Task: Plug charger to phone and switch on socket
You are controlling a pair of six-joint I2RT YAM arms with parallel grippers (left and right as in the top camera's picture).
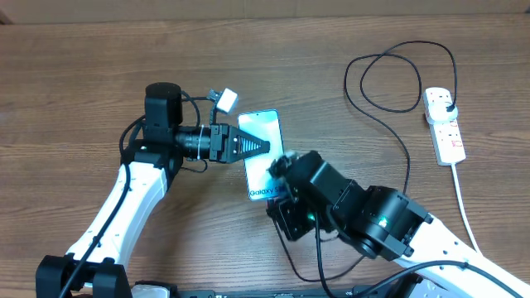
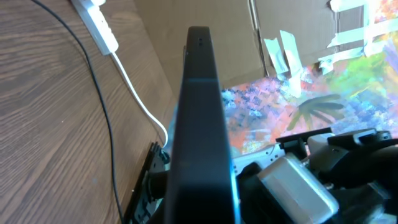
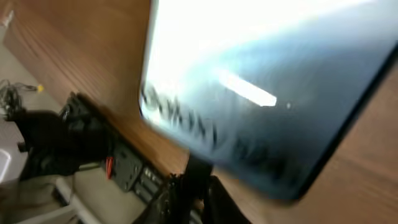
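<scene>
You have one slim rectangular phone [image 1: 262, 128] with a blue-teal screen and dark "Galaxy" lettering. It is held just left of the frame's centre above the brown wooden table [image 1: 83, 83] in the overhead view.

Two arms meet at it. Your left fingers [image 1: 252, 146] reach in from the left as one narrow black wedge across the screen. In the left wrist view the phone's dark edge [image 2: 199, 124] runs up the middle of the frame, so these fingers are clamped on the phone.

Your right fingers [image 1: 278, 165] come from the lower right and sit at the phone's right edge, near the lettered end. The overhead view hides them under the wrist. The right wrist view shows only the blurred screen [image 3: 261, 81] and dark shapes at the bottom, so you cannot tell whether they are open or closed.

You have one white rectangular power strip [image 1: 444, 124] at the upper right, well apart from the phone. It also shows at the upper left of the left wrist view [image 2: 99, 25].

One long thin black charger cable [image 1: 409, 165] has its white plug seated in the strip's upper end. It loops once across the upper right, then runs down toward the right arm. One thick white cord [image 1: 464, 207] leaves the strip's lower end toward the lower right. The switches are too small to read.
</scene>
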